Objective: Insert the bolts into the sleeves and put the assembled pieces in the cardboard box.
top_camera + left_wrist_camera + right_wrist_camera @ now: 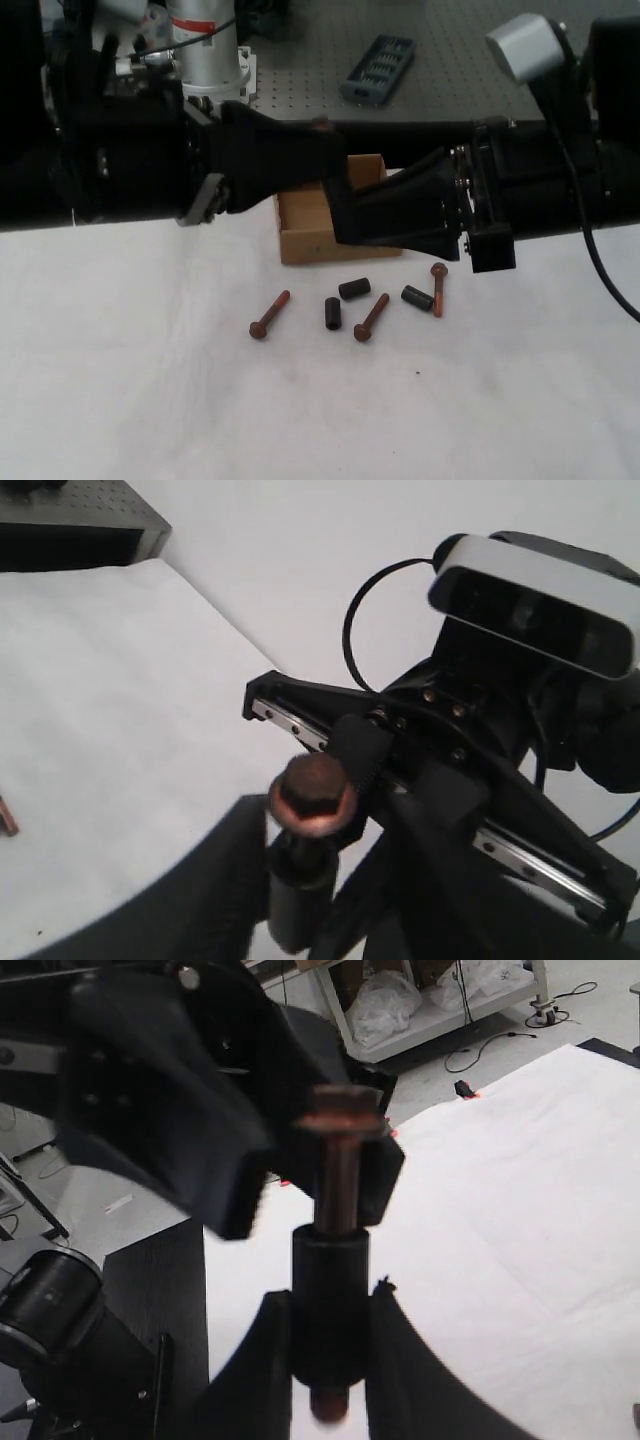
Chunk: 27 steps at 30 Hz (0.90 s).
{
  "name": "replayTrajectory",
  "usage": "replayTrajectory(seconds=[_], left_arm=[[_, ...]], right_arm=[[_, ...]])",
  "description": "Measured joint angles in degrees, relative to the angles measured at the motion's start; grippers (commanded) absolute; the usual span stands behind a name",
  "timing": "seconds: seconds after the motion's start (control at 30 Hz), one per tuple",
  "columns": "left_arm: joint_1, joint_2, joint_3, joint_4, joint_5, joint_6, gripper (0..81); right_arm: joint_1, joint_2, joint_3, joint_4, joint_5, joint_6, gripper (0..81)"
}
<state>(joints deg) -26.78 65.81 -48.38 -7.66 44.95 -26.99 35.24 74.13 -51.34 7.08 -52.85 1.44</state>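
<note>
Right wrist view: right hand (328,1310) clamps 1 sleeve (330,1265) with 1 bolt (340,1175) through it; left hand (305,1195) flanks the bolt, cannot tell its grip.

bolt (340,1175): dull coppery metal, slightly tarnished. sleeve (330,1300): matt black, smooth, looks plastic. cardboard box (310,240): plain brown matt board. cloth (150,400) under cardboard box: white, lightly creased.

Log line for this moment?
phase: insertion | right gripper: jaws shut on sleeve | bolt: through sleeve, head not seated | left gripper: by bolt head
</note>
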Motion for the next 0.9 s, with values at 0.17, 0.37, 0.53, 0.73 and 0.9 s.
replayTrajectory(seconds=[0.17, 0.37, 0.53, 0.73, 0.9], left_arm=[[0.0, 0.0, 0.0, 0.2, 1.0, -1.7, 48.1], [0.0, 0.0, 0.0, 0.2, 1.2, -2.6, 47.8], [0.9, -0.2, 0.0, 0.2, 1.2, -2.4, 44.4], [2.7, -2.4, 0.0, 4.6, 1.2, 4.3, 40.0], [6.6, -11.3, 0.0, 25.7, -4.4, 14.0, 38.9]], right_arm=[[0.0, -0.1, 0.0, -0.1, 0.0, -0.1, 2.8], [0.0, -0.1, 0.0, 0.1, 0.3, 0.1, 2.8], [-0.5, 0.2, 0.0, 1.4, 6.7, 1.0, 2.8], [-3.0, 6.3, -3.8, 1.7, 8.5, 3.8, 2.8], [-5.5, 20.2, -14.6, 1.9, 8.8, 4.7, 2.8]])
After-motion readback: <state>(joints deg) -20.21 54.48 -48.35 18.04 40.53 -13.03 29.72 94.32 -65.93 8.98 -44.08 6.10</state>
